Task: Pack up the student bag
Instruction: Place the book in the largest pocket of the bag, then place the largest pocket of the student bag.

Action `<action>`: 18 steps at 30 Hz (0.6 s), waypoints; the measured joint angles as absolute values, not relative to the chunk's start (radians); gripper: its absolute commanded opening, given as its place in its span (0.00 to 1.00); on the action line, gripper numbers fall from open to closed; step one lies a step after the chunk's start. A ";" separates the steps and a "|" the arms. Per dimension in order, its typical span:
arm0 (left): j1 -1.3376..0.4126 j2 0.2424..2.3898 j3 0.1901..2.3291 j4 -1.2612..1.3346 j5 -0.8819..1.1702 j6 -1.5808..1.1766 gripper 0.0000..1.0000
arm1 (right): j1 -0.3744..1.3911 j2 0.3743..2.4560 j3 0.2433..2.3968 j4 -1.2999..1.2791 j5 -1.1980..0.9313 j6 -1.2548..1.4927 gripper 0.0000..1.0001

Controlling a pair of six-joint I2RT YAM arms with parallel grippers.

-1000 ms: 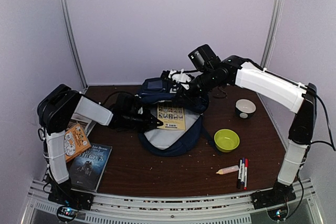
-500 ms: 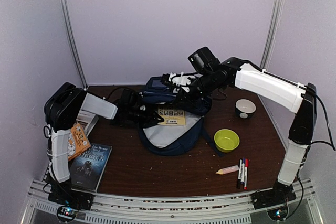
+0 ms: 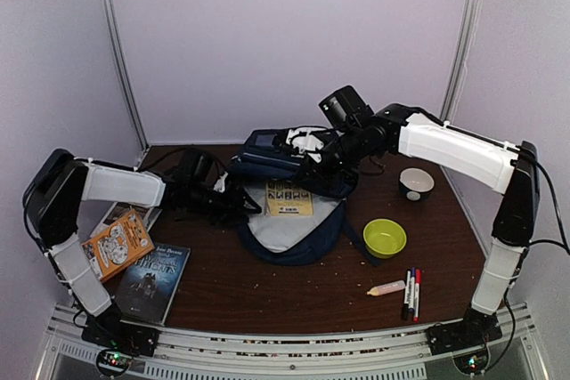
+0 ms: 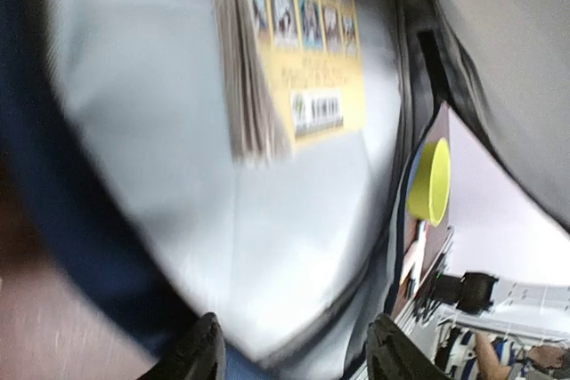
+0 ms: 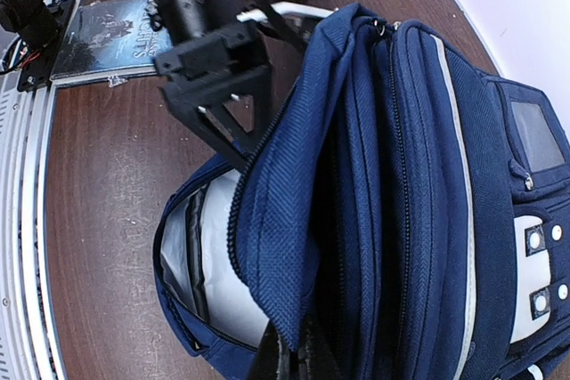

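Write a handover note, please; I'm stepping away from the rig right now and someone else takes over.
Right gripper: shut on the bag, lifting its top flap.
Left gripper: open, empty, at the bag's mouth.
Done: yellow book lies inside on the lining.
Left: orange book, dark book and markers are on the table, unpacked; then close the bag.

High rear view, wrists close on bag [image 3: 294,254]

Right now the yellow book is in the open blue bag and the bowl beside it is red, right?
No, the bowl beside the student bag is lime green, not red; the top external view shows it. The yellow book is in the bag.
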State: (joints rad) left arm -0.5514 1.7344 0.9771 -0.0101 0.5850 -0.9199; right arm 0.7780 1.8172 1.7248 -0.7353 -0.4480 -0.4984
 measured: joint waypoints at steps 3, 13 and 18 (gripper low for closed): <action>-0.561 1.580 0.891 -0.141 0.529 -0.870 0.59 | 0.778 1.817 1.693 -0.715 -0.455 -0.501 0.00; -0.456 1.105 0.816 -0.649 0.117 -0.819 0.73 | 0.798 1.831 1.485 -0.639 -0.475 -0.533 0.01; -0.208 1.066 0.816 -0.810 0.021 -0.777 0.77 | 0.813 1.896 1.472 -0.624 -0.494 -0.544 0.32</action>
State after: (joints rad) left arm -0.2077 1.0657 0.8158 -0.8097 0.0212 -0.7769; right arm 0.8131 1.8961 1.4723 -0.6239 -0.4938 -0.5438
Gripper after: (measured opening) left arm 0.748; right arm 0.159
